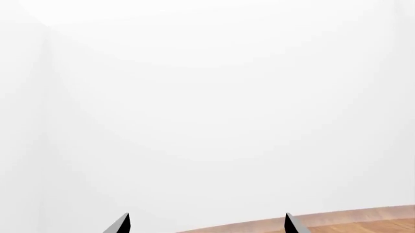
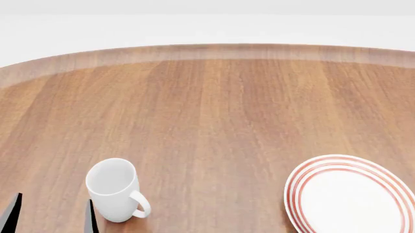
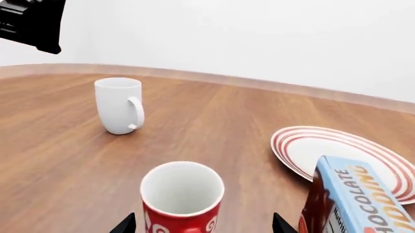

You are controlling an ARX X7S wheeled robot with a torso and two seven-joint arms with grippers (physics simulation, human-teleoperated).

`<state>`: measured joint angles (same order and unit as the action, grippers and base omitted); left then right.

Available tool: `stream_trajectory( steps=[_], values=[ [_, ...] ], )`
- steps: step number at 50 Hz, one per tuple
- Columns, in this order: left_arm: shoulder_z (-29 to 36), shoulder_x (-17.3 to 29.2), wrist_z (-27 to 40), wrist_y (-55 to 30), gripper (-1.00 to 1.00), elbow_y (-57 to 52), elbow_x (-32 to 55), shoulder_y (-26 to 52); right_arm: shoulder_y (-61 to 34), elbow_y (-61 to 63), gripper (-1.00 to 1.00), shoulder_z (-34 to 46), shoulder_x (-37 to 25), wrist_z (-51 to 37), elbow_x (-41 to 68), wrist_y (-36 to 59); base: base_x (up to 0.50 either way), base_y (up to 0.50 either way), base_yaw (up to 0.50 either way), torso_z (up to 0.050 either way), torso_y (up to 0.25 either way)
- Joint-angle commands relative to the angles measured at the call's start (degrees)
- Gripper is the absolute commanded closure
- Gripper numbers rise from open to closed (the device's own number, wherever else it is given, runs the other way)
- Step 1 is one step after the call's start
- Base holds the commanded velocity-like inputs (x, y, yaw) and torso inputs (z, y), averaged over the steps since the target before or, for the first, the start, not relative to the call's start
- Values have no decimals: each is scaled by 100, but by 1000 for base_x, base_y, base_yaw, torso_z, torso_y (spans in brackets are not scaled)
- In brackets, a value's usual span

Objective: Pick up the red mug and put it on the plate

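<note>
The red mug stands upright on the wooden surface at the bottom centre of the right wrist picture, its white inside showing. The right gripper has its fingers spread wide, one on each side of the mug and not touching it, so nothing is grasped. The plate, white with red rings, lies at the right of that frame, partly covered by a blue and brown chocolate box standing in front of it. A plain white mug stands apart at upper left.

In the head picture the plate sits at lower right and the white mug at lower left (the red mug is out of that frame). The left gripper shows at the bottom left corner, fingers released and empty beside the white mug.
</note>
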<state>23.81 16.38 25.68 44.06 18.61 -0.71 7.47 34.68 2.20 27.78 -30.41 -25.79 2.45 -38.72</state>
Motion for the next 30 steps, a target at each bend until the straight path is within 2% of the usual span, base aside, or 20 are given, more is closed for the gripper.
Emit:
stream_trajectory(
  steps=[1,30],
  values=[
    [15,9,19,11,-100,6,-1,6,-62,-217,-100,93,57,25,39,-95,0,0,0,0,0],
    [66,36,42,20,-100,10,17,21,-521,-895,-100,373,338,281,372,-294,0,0,0,0,0]
  ],
)
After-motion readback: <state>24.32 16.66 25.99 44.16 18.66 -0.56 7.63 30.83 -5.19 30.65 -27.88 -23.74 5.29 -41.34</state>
